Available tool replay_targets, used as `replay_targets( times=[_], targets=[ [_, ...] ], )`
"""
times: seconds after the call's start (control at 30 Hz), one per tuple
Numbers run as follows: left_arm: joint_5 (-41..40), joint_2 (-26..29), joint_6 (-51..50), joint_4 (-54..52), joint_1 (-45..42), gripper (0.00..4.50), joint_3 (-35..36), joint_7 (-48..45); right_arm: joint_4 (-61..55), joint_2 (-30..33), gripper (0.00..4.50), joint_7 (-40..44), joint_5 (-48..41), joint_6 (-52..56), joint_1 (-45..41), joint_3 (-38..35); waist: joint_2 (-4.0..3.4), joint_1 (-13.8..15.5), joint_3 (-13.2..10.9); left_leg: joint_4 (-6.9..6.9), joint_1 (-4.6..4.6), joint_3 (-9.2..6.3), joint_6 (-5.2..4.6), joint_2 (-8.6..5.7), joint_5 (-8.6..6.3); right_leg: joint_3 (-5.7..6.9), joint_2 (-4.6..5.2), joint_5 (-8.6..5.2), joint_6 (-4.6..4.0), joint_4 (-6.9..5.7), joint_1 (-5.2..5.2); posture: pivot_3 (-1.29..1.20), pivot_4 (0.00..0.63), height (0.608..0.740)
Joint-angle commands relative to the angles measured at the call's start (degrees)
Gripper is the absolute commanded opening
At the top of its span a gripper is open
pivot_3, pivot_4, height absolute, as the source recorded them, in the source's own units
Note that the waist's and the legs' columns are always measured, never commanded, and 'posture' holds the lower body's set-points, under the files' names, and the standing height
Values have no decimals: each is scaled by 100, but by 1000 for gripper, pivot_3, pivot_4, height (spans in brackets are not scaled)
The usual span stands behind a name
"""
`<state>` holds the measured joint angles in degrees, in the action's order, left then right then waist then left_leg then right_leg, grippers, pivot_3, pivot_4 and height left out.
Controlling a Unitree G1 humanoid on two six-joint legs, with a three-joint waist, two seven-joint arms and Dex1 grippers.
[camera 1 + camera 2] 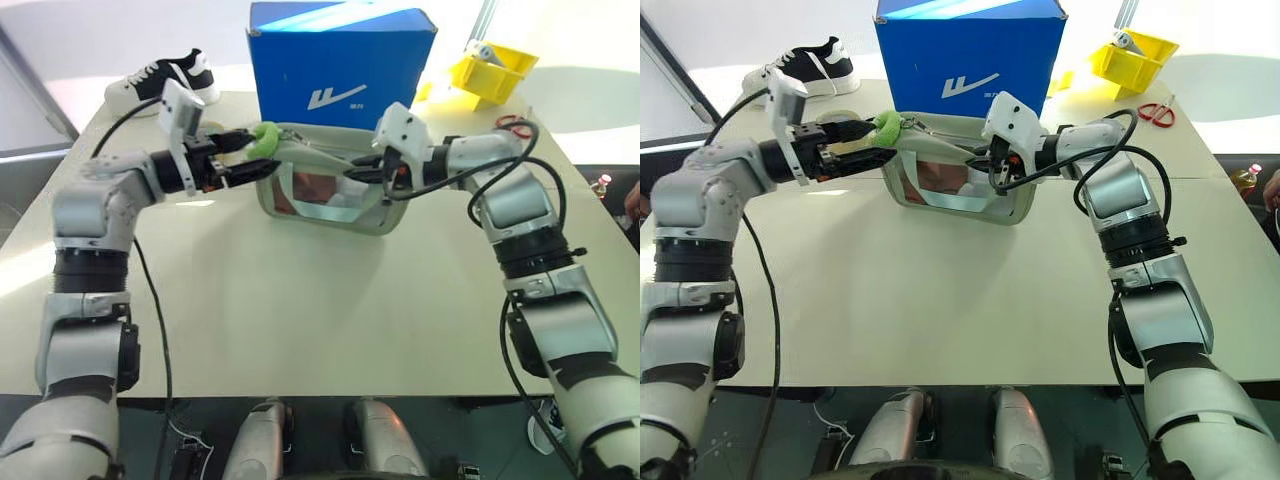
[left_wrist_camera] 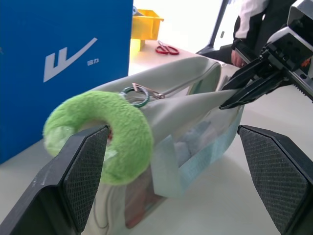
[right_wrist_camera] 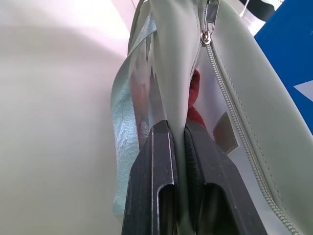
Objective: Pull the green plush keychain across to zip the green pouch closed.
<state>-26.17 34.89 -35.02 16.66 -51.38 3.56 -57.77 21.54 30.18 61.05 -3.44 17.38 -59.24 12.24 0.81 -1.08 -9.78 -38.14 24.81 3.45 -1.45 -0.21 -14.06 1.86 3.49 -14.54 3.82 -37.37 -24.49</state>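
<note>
Right gripper (image 3: 178,142) clamped on green pouch (image 1: 330,195) edge; left gripper (image 2: 171,161) spread wide, green plush keychain (image 2: 105,132) against one finger, between its fingers, unheld.

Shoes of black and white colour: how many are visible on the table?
1. The black-and-white sneaker lies at the table's far left corner, left of the blue cardboard shoebox. A second one may be hidden behind it.

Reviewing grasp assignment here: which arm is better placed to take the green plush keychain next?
Left. The left gripper is open with the green plush keychain between its fingers, not yet closed on it. The right gripper is shut on the green pouch, pinching its right end to hold it.
</note>
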Motion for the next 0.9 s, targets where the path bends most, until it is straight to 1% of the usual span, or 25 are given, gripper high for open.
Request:
replay_targets(
  times=[0.03,0.1,0.13,0.27,0.3,0.5,0.67,0.77,0.87,0.9],
  targets=[
    [89,64,224,91,-174,3632,153,93,-231,-45,0,-69,-45,22,-15,-108,0,5,0,0,0,0,0,0,0,0,0,0,0,0,0,0,150,740],
    [116,43,291,226,-259,2705,178,131,-266,-35,0,-80,-51,43,13,-103,0,15,0,0,0,0,0,0,0,0,1,0,0,0,0,0,150,740],
    [125,34,319,276,-291,2112,178,135,-289,-33,0,-84,-53,55,29,-98,0,21,0,0,0,0,0,0,0,0,1,0,0,0,0,0,150,740],
    [225,-21,480,379,-325,190,90,151,-391,-49,0,-108,-69,124,78,-88,0,18,0,0,0,0,0,0,0,0,2,0,0,0,0,0,150,740],
    [255,-33,517,395,-328,53,72,156,-408,-55,0,-113,-77,139,83,-90,0,16,0,0,0,0,0,0,0,0,2,0,0,0,0,0,150,740],
    [323,-121,661,543,-592,53,135,275,-461,-90,0,-145,-90,183,98,-90,0,20,0,0,0,0,0,0,0,0,2,0,0,0,0,0,150,740],
    [328,20,594,463,-601,53,55,94,-467,-92,0,-160,-80,194,111,-93,0,6,0,0,0,0,0,-1,0,0,2,0,0,0,0,0,150,740],
    [376,69,657,417,-504,858,18,16,-465,-83,0,-158,-74,190,123,-89,0,11,0,0,-1,0,0,0,0,0,2,0,0,0,0,0,150,740],
    [532,111,803,364,-402,2336,-68,23,-477,-69,0,-150,-71,198,138,-87,0,16,0,0,-1,0,0,-1,0,0,2,0,0,0,0,0,150,740],
    [647,106,911,405,-392,2931,-95,120,-485,-69,0,-150,-71,202,144,-84,0,16,0,0,0,0,0,0,0,0,2,0,0,0,0,0,150,740]
  ],
)
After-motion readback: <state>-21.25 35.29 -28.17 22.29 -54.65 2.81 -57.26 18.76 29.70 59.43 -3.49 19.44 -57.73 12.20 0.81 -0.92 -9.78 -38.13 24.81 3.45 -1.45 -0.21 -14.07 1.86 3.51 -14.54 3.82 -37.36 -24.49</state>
